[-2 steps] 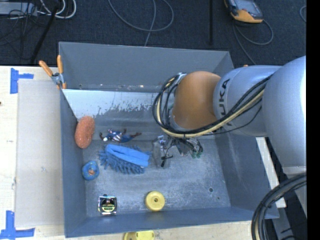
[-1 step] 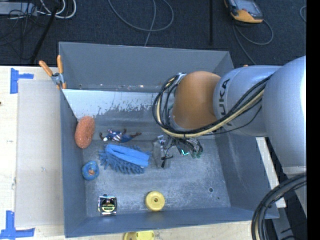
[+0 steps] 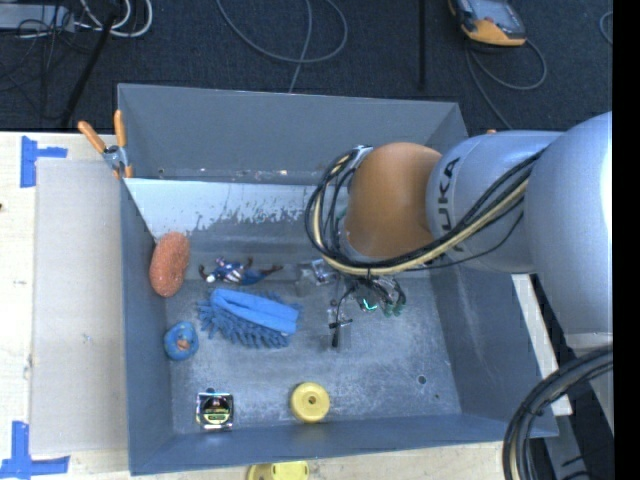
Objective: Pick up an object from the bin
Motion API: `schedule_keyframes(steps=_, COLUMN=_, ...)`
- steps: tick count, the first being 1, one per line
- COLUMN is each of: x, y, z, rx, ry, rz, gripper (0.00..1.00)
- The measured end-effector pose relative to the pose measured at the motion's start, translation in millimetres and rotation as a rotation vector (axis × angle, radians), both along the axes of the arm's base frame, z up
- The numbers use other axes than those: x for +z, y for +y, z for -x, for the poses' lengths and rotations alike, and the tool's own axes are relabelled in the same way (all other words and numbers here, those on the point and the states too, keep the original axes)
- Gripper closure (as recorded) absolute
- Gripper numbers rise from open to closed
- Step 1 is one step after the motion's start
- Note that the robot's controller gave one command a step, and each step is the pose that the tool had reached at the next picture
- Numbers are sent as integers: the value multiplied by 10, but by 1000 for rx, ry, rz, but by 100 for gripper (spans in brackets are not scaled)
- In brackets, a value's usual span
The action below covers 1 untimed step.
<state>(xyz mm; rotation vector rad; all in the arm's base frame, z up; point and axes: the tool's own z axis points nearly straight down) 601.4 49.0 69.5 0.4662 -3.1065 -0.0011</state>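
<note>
Grey bin (image 3: 290, 138) floor is bare under gripper (image 3: 337, 330); open or closed, can't tell. Blue brush (image 3: 250, 316) just beside it, view-left, is the nearest obj, prob. why arm's low here.

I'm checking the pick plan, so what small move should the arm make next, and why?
Probably a short shift toward the view's left, bringing the gripper over the blue brush-like thing. The gripper is above bare bin floor just right of it, and it looks the nearest thing; the yellow round piece sits farther off, lower in the view.
</note>
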Motion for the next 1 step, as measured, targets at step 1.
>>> schedule_keyframes(steps=1, x=-1, y=404, z=125, rx=-22, ry=1, rz=2, gripper=0)
